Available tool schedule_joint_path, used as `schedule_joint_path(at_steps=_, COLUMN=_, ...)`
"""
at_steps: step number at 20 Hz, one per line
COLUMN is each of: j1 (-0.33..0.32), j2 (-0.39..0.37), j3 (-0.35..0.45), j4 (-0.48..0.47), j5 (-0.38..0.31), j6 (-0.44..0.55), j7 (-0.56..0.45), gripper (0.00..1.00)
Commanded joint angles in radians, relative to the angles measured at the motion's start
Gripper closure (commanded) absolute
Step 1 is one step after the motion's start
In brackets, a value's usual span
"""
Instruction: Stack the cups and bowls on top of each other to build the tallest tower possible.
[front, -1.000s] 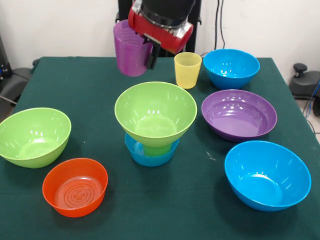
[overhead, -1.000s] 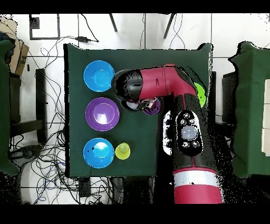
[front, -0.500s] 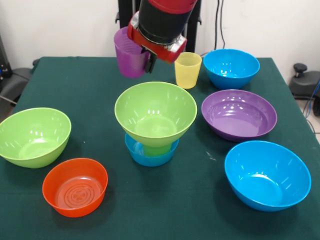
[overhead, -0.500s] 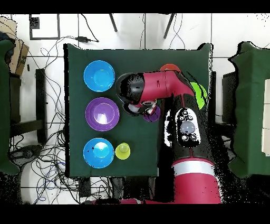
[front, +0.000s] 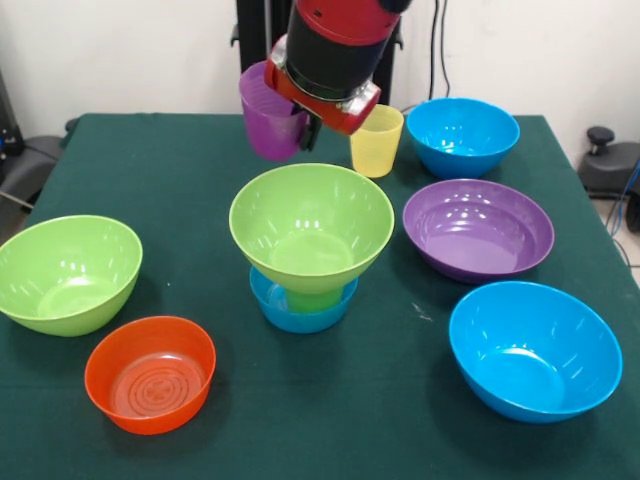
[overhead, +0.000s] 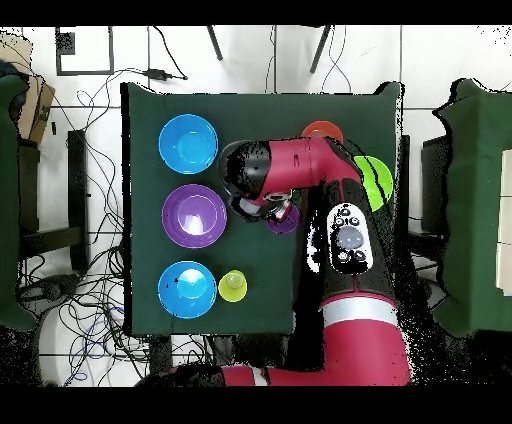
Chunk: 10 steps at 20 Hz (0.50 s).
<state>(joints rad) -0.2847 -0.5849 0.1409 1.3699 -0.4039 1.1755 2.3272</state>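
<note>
No text, label or number can be read on anything here.

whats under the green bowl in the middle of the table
The green bowl sits on a green cup standing inside a small blue bowl. The bowl hides the cup's top; overhead, the arm covers the stack.

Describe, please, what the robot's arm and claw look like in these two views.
The arm is thick and rounded, with glossy red shells and black joint sections. From above, a white panel with round grey buttons sits on the link nearer the base. In the front view the wrist is a black cylinder rimmed by a red collar, and the small dark claw projects beneath it.
</note>
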Motion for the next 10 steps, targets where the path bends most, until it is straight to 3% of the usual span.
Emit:
schedule_joint_path(at_steps=1, j1=0.053, j2=0.064, j3=0.029, j4=-0.015, j5=0.051, j6=0.052, j7=0.069, gripper=1.0)
schedule_joint_path(at_steps=10, j1=0.059, j2=0.136, j3=0.013, j4=-0.096, j5=0.116, j6=0.115, j7=0.071, gripper=1.0)
